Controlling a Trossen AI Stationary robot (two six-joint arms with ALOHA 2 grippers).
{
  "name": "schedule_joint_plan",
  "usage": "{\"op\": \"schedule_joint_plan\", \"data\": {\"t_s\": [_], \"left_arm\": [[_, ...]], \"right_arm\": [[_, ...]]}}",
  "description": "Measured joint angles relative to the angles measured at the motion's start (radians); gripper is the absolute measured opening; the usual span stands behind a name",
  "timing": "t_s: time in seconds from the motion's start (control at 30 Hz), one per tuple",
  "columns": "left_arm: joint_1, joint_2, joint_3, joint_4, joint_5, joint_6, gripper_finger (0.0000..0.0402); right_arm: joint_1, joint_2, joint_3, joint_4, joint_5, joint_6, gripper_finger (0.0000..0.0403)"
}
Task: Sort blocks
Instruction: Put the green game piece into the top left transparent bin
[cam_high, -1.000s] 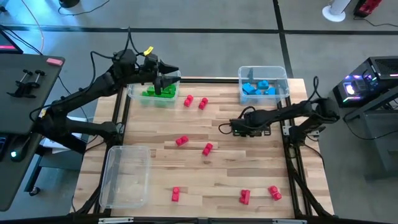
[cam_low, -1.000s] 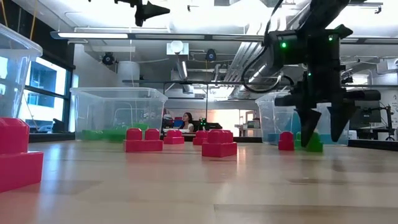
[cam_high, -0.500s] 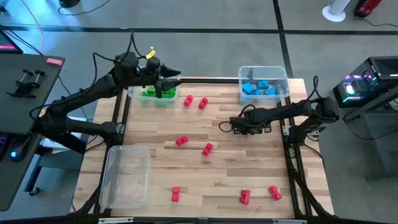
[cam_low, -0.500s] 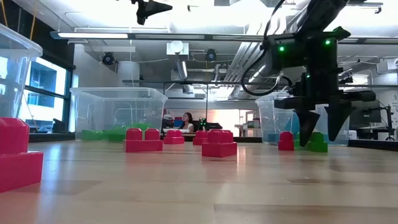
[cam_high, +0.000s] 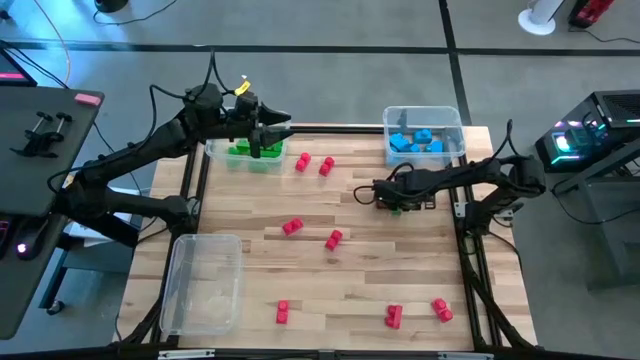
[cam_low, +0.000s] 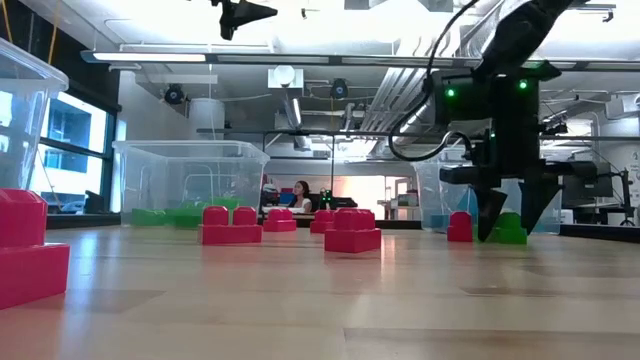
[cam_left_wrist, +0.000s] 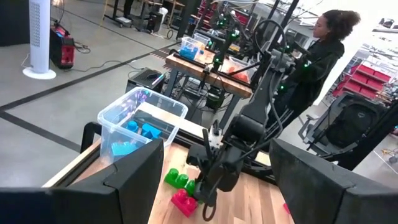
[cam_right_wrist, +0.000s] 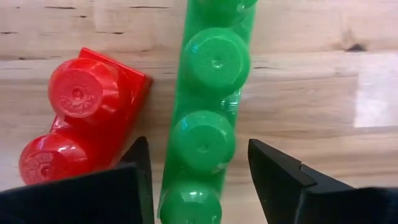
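Observation:
A long green brick (cam_right_wrist: 208, 112) lies flat on the wooden table with a red brick (cam_right_wrist: 81, 118) close beside it, both near the bin of blue bricks (cam_high: 424, 135). My right gripper (cam_right_wrist: 202, 155) hangs open just over the green brick's end, one finger on either side, pointing down. In the low view the right gripper (cam_low: 510, 225) stands low at the green brick (cam_low: 512, 232). My left gripper (cam_high: 268, 131) is open in the air above the bin of green bricks (cam_high: 245, 152). Several other red bricks are scattered on the table.
Red bricks lie at mid-table (cam_high: 291, 227) (cam_high: 334, 239), near the green bin (cam_high: 303, 161) (cam_high: 326, 167) and along the near edge (cam_high: 282, 312) (cam_high: 393, 317) (cam_high: 441, 310). A clear bin (cam_high: 205, 283) stands at the near left corner. A person (cam_left_wrist: 323, 56) stands beyond the table.
My right gripper has shifted a little toward the table's far edge and sunk slightly, settling over the green brick. My left gripper has shifted a little above the green bin. No brick has moved.

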Motion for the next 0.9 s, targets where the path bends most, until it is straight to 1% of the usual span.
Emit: {"op": "schedule_joint_plan", "data": {"t_s": [0.1,0.17,0.23,0.33,0.4,0.5,0.57,0.6,0.67,0.73,0.77,0.8,0.9], "left_arm": [[-0.004,0.000,0.000,0.000,0.010,0.000,0.0280],[-0.011,0.000,0.000,0.000,0.011,0.007,0.0280],[-0.020,0.000,0.000,0.000,0.012,0.015,0.0280],[-0.029,0.000,0.000,0.000,0.013,0.027,0.0280],[-0.035,0.000,0.000,0.000,0.013,0.028,0.0280],[-0.040,0.000,0.000,0.000,0.013,0.051,0.0280],[-0.041,0.000,0.000,0.001,0.013,0.061,0.0280],[-0.040,0.000,0.000,0.001,0.013,0.061,0.0280],[-0.040,0.000,0.000,0.001,0.013,0.062,0.0280],[-0.041,0.000,0.000,0.001,0.013,0.063,0.0280],[-0.044,0.000,0.000,0.000,0.013,0.063,0.0280],[-0.049,0.003,0.000,0.001,0.012,0.066,0.0280],[-0.075,0.023,0.000,0.002,0.008,0.107,0.0280]], "right_arm": [[0.000,-0.003,-0.038,0.039,-0.008,0.009,0.0147],[0.006,-0.003,-0.049,0.043,-0.011,0.011,0.0127],[0.014,-0.002,-0.051,0.042,-0.010,0.006,0.0096],[0.027,-0.003,-0.051,0.026,0.002,-0.017,0.0034],[0.041,-0.016,-0.054,-0.002,0.004,-0.040,0.0012],[0.065,-0.058,-0.056,-0.065,-0.026,-0.050,0.0020],[0.090,-0.110,-0.064,-0.180,-0.066,-0.072,0.0020],[0.103,-0.141,-0.066,-0.239,-0.076,-0.076,0.0016],[0.134,-0.213,-0.058,-0.281,-0.082,-0.052,0.0006],[0.181,-0.297,-0.054,-0.354,-0.082,-0.013,0.0005],[0.205,-0.336,-0.049,-0.362,-0.076,0.008,0.0006],[0.225,-0.378,-0.038,-0.334,-0.058,0.026,0.0007],[0.275,-0.483,-0.019,-0.175,0.052,0.031,0.0004]]}}
